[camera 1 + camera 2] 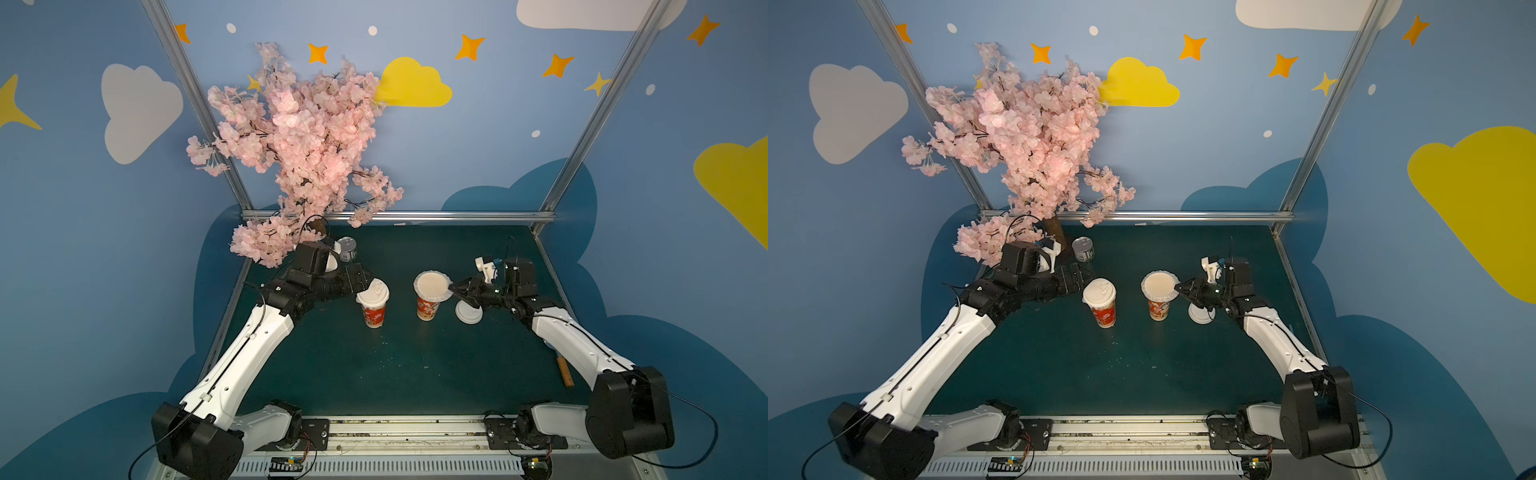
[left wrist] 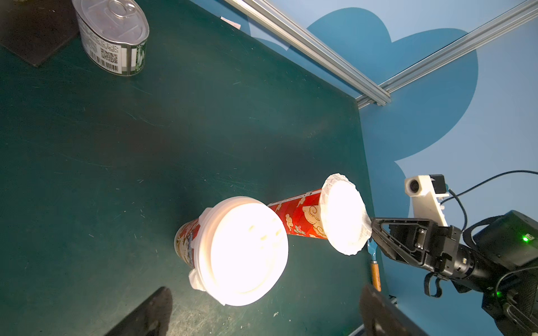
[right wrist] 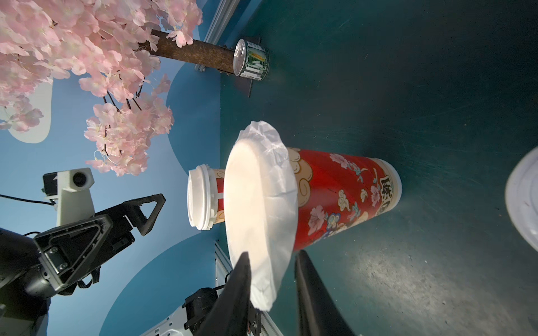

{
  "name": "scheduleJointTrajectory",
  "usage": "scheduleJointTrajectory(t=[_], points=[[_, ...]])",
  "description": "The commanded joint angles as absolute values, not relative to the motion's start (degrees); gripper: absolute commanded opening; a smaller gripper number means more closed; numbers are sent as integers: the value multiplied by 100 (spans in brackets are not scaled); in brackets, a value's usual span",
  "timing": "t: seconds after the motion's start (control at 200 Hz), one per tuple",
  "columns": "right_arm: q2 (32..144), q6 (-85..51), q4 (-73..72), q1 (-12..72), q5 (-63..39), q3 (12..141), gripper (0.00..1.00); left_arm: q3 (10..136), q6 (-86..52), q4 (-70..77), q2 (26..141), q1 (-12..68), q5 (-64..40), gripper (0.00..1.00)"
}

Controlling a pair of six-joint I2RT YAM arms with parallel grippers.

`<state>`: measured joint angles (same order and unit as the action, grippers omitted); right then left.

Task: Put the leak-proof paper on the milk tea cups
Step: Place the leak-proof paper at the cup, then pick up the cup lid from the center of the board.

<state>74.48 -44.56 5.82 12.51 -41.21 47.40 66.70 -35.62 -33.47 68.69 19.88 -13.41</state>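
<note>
In both top views, a dark green tabletop [image 1: 395, 374] within blue cloud-painted walls [image 1: 498, 158] holds two milk tea cups [image 1: 375, 316], with leak-proof paper [image 1: 432, 286] over the right one. Left wrist view: left gripper [image 2: 265, 293] spread wide. Right wrist view: right gripper [image 3: 273, 256] parted around the paper's edge.

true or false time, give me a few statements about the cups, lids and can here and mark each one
1. The lidded cup and the paper-topped cup both stand upright. True.
2. The paper-topped cup has a lid over its leak-proof paper. False: the paper is uncovered, and a spare lid lies on the table beside that cup.
3. The tin can lies on its side. False: it stands upright.
4. The left gripper is open and not touching the lidded cup. True.
5. A second paper sheet peeks out under the lidded cup's lid. True.
</note>
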Motion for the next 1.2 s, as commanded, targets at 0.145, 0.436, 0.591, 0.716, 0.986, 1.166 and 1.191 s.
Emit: scheduleJointTrajectory(t=[0.145,0.436,0.591,0.716,0.986,1.166,1.191], points=[[7301,-4369,750,1218,-4114,4668,26,6650,-3546,-3323,6934,1962,-1522,100],[7210,-4370,839,1206,-4115,4625,24,6653,-3539,-3305,6970,1962,-1554,100],[6986,-4188,1232,1095,-3974,4741,31,6710,-3516,-3295,6986,1964,-1599,100],[6704,-4012,1779,920,-3549,4826,36,6891,-3417,-3340,7119,2041,-1730,100],[6282,-3426,2506,833,-1404,4521,48,7703,-2980,-3630,7766,2685,-1687,100],[6874,-3271,2845,982,-741,4594,59,7917,-2914,-3638,7922,2799,-1681,100],[6975,-3254,2827,1000,-711,4593,60,7934,-2889,-3639,7917,2811,-1687,100]])
